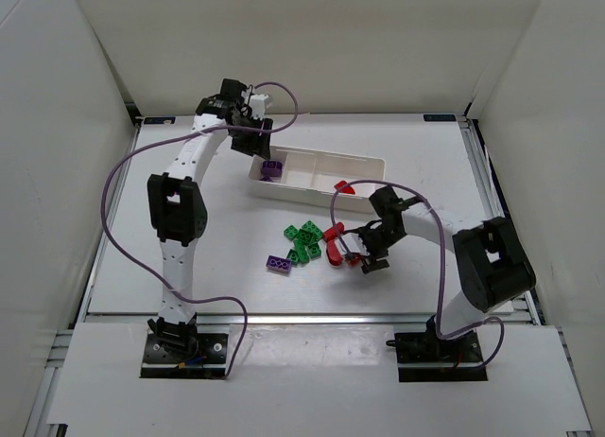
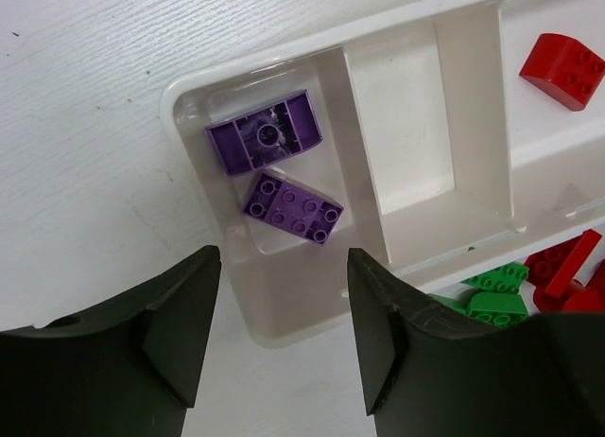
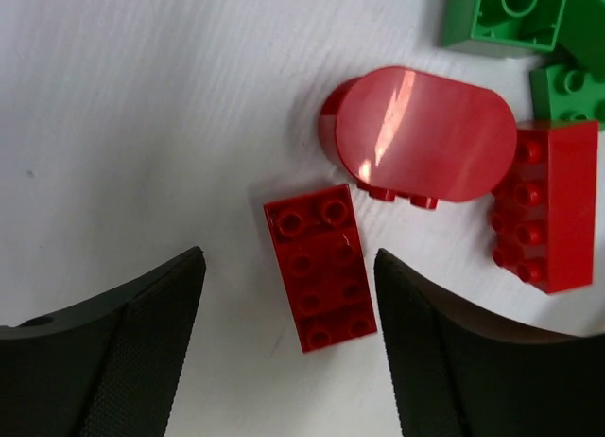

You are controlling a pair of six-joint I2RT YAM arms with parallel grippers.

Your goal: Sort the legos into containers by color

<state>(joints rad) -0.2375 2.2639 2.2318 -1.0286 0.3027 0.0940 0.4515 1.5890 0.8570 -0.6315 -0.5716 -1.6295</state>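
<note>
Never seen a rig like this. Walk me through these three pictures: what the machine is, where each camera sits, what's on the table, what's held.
These are two robot arms bolted at the near edge of a white table, each ending in a two-finger gripper. The wide picture comes from a fixed camera above and behind them. The other two come from cameras on the wrists, so the dark shapes at the bottom are each arm's own fingers. The left gripper hangs open over one end of the white tray, where two purple bricks lie; a curved red brick lies in the far compartment. The right gripper is open above a long red brick, beside a rounded red piece and green bricks. A lone purple brick lies on the table. Nothing is held.
</note>
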